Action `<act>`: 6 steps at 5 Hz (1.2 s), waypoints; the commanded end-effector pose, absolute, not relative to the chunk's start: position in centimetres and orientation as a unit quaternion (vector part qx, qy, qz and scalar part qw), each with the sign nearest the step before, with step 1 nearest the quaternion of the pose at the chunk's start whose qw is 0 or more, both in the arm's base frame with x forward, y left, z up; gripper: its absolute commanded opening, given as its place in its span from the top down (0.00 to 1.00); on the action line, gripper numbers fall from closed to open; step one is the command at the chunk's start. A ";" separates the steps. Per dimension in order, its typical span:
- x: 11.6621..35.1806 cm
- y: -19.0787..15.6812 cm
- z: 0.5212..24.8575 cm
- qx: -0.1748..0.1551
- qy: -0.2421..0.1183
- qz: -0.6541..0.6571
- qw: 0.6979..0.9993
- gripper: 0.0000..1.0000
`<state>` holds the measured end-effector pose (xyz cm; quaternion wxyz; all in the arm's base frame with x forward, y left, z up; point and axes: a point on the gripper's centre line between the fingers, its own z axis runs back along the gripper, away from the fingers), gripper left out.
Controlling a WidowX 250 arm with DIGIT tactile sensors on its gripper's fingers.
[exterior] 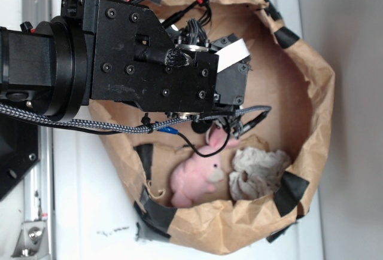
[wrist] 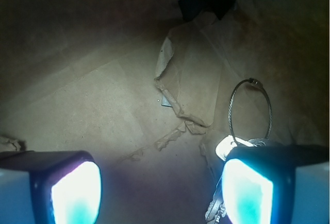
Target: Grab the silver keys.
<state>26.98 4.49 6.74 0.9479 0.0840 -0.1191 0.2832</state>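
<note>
- Keys first: the silver keys (wrist: 242, 142) lie on the brown paper floor, at the right finger (wrist: 268, 183) of the pincer (wrist: 162, 188), half hidden under it.
- Pincer stands wide open and holds nothing.
- Judgement: hard, light, slippery metal; better to clamp the fanned blades than the thin wire ring (wrist: 251, 108).

The brown paper bag (exterior: 311, 92) is looking matt, creased and rough, its torn edges patched with black tape (exterior: 290, 191), while the pink toy (exterior: 194, 179) is showing soft, fuzzy plush beside a crumpled grey cloth (exterior: 257, 173). The silver keys (wrist: 234, 144) are gleaming as shiny metal on a thin, twisted wire ring (wrist: 250, 108). The arm (exterior: 119, 57) is showing matt black housing with dark screws and a braided cable (exterior: 72, 122).
</note>
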 end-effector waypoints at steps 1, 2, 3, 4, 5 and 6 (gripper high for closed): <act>26.1 8.5 8.2 0.096 -0.128 0.295 0.942 0.00; 25.8 9.3 8.4 0.101 -0.129 0.296 0.941 0.00; 25.9 9.3 7.3 0.112 -0.141 0.290 0.940 0.00; 26.3 9.2 6.8 0.124 -0.154 0.292 0.936 0.00; 26.5 9.2 6.1 0.133 -0.177 0.277 0.935 0.00; 27.2 9.2 5.5 0.143 -0.181 0.286 0.930 0.00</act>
